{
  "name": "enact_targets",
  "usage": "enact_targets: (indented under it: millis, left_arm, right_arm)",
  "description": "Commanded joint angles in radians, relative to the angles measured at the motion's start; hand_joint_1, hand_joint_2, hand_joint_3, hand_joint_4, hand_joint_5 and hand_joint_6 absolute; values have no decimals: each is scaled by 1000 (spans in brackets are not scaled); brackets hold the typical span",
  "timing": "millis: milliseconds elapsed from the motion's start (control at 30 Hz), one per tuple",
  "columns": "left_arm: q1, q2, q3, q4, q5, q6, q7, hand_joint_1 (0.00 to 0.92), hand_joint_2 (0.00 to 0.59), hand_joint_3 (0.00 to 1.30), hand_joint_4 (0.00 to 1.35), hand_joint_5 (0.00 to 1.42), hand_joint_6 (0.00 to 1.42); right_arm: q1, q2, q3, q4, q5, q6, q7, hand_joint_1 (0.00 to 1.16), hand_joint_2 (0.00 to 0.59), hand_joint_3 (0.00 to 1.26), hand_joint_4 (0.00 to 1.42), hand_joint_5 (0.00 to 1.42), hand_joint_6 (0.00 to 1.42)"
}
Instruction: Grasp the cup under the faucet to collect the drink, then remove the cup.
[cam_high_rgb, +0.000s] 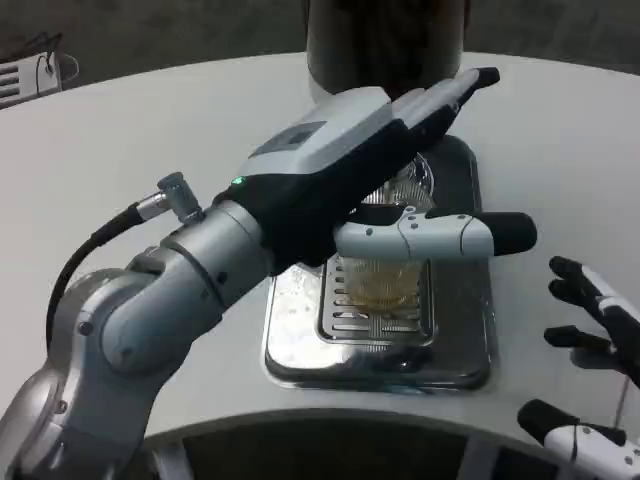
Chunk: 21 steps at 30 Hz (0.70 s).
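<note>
A clear ribbed cup (381, 283) stands on the slotted grille of the steel drip tray (468, 352), with a little amber drink in its bottom. My left hand (350, 170) reaches over it from the left. Its thumb (440, 235) lies across the cup's front and its fingers (455, 92) stretch past the cup's far side toward the dark dispenser (385, 35); it holds nothing. The faucet is hidden behind the hand. My right hand (598, 325) hovers at the table's right edge with fingers spread, holding nothing.
The tray sits mid-table in front of the dispenser. White tabletop (150, 130) spreads to the left and right of it. My left forearm (170, 300) crosses the near left part of the table. A small white object (30, 75) lies at the far left.
</note>
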Motion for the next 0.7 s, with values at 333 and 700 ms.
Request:
enact_targets:
  millis: [333,700]
  left_arm:
    - [37,2,13,-21,-10,60,-62,0,0,0,0,0,64]
    - [30,7,42,-42,-22,67,-73,0,0,0,0,0,71]
  right_arm:
    - [-170,56,206,144,-119,25,-125,740,239,5,32,169,176]
    - [-317,110,308,248,-205,66,-219,755,231,0,32,154,164]
